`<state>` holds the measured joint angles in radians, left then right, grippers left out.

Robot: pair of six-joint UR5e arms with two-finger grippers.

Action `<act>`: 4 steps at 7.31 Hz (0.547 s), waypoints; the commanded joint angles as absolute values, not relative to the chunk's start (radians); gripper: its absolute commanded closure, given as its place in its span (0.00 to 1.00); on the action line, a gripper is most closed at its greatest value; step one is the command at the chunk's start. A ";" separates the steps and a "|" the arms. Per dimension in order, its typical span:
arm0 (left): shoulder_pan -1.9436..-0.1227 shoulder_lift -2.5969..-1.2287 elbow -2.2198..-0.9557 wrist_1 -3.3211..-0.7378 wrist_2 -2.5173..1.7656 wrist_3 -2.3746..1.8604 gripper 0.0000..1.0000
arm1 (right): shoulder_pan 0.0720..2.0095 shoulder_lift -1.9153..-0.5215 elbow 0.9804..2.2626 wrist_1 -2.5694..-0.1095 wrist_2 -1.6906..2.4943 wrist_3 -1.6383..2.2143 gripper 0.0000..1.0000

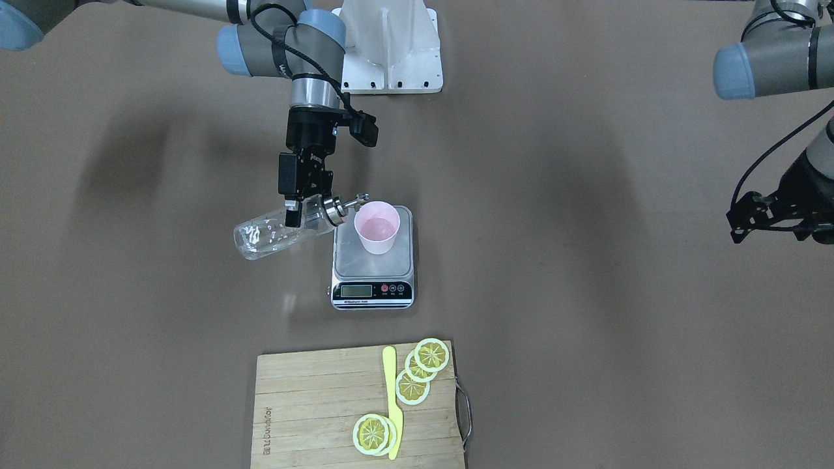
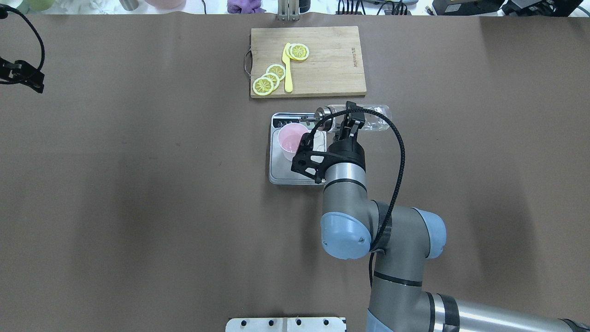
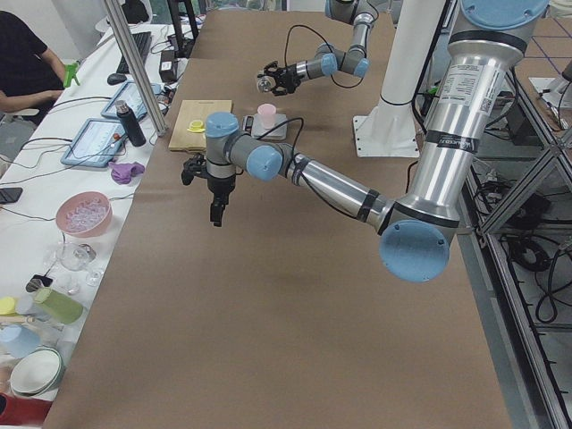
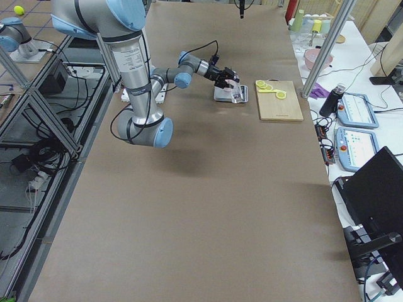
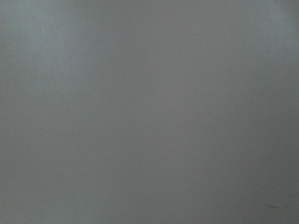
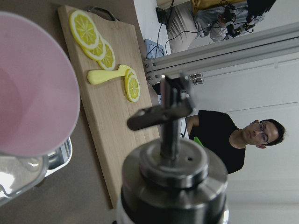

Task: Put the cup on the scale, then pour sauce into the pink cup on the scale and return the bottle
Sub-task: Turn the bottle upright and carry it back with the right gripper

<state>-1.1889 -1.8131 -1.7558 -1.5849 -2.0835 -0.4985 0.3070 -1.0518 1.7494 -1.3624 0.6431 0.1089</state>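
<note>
The pale pink cup [image 1: 376, 227] stands upright on the steel platform of the scale [image 1: 373, 264]. My right gripper [image 1: 305, 210] is shut on the clear glass bottle [image 1: 273, 234] near its neck. It holds the bottle tilted almost level, with the metal pourer cap [image 1: 345, 205] at the cup's rim. In the overhead view the bottle [image 2: 371, 112] lies across above the scale [image 2: 276, 173], spout toward the cup [image 2: 291, 138]. The right wrist view shows the cap [image 6: 170, 168] close up and the cup [image 6: 28, 93] at left. My left gripper [image 1: 743, 221] hangs open and empty far off at the table's side.
A wooden cutting board [image 1: 306, 404] with lemon slices [image 1: 422, 368] and a yellow knife [image 1: 393, 404] lies beyond the scale, on the operators' side. It also shows in the overhead view [image 2: 332, 64]. A person [image 6: 243, 140] sits past the table's far edge.
</note>
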 commanded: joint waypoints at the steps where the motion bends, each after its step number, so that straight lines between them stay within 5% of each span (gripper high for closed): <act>1: -1.189 -1.815 -1.758 -1.586 -2.085 -0.500 0.01 | 0.362 -1.104 1.875 -1.347 0.782 0.248 1.00; 4: -1.193 -1.810 -1.759 -1.586 -2.085 -0.499 0.01 | 0.422 -1.196 1.902 -1.186 0.871 0.423 1.00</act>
<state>-1.1908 -1.8136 -1.7583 -1.5861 -2.0840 -0.4987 0.3947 -1.1496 1.8884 -1.2588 0.8358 0.3520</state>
